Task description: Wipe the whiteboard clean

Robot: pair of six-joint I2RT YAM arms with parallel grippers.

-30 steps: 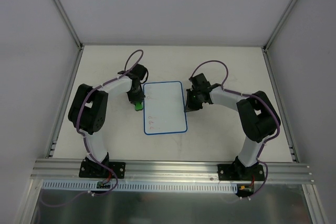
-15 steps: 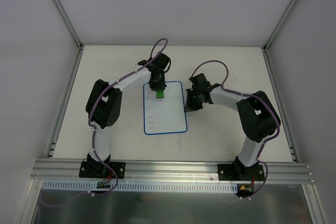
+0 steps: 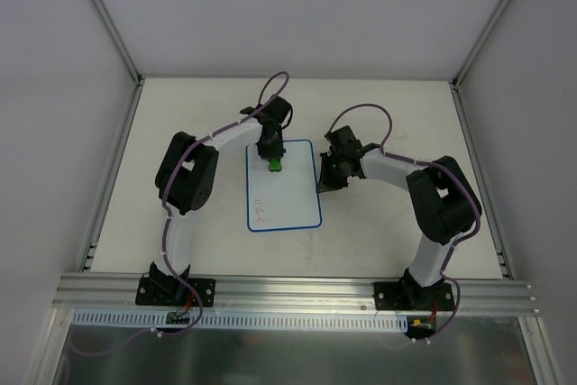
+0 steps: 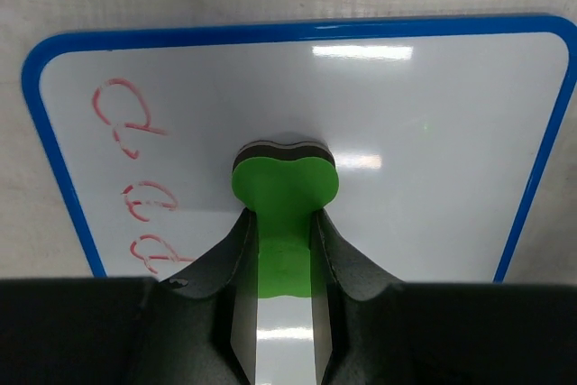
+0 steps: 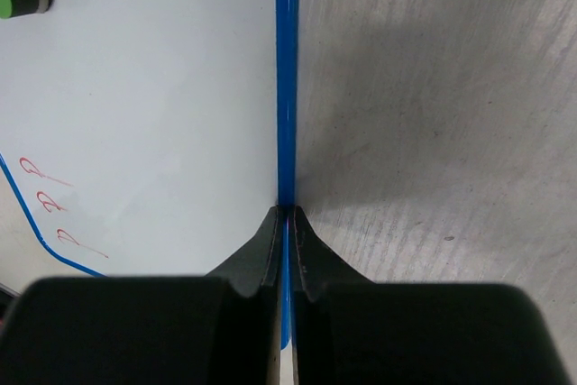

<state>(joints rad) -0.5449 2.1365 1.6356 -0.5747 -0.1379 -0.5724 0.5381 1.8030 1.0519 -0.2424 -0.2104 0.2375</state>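
Observation:
The whiteboard (image 3: 287,196), white with a thin blue border, lies flat on the table between the arms. Red marks (image 3: 261,211) remain near its near-left and far-left parts; the rest of its face looks blank. My left gripper (image 3: 273,160) is shut on the green bone-shaped eraser (image 3: 273,166) and holds it against the board's far half. In the left wrist view the eraser (image 4: 285,188) sits between my fingers on the board (image 4: 433,132), with red marks (image 4: 135,178) to its left. My right gripper (image 3: 322,185) is shut on the board's right blue edge (image 5: 286,87).
The off-white scuffed tabletop (image 5: 433,132) lies to the right of the board. Metal frame rails (image 3: 117,160) border the table on the left, on the right and along the near edge. White walls enclose the back and sides.
My left gripper has carried the eraser from the board's left edge onto its far middle. The red marks near the board's far left still show. The right arm has not moved.

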